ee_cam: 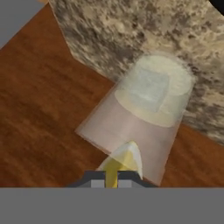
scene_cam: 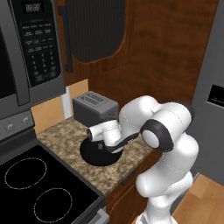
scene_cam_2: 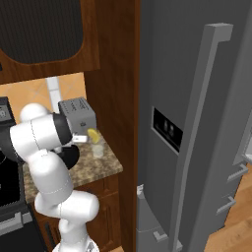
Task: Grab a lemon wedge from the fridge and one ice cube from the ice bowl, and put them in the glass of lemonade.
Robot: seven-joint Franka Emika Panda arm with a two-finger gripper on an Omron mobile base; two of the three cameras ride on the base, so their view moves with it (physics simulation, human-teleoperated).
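I have the jaws of the gripper pinched nearly shut on the lemon wedge, and I am holding it just above the glass of lemonade, which stands on the counter near its front edge, in front of the toaster.

My worry is the release. The wedge looks to hang over the glass's near rim, not its middle, so if I let go here it could clip the rim and drop onto the counter or the floor. Pushing lower could knock the light glass over.

The hand view shows an ice cube already floating in the drink. The left base view shows the ice bowl under my forearm.
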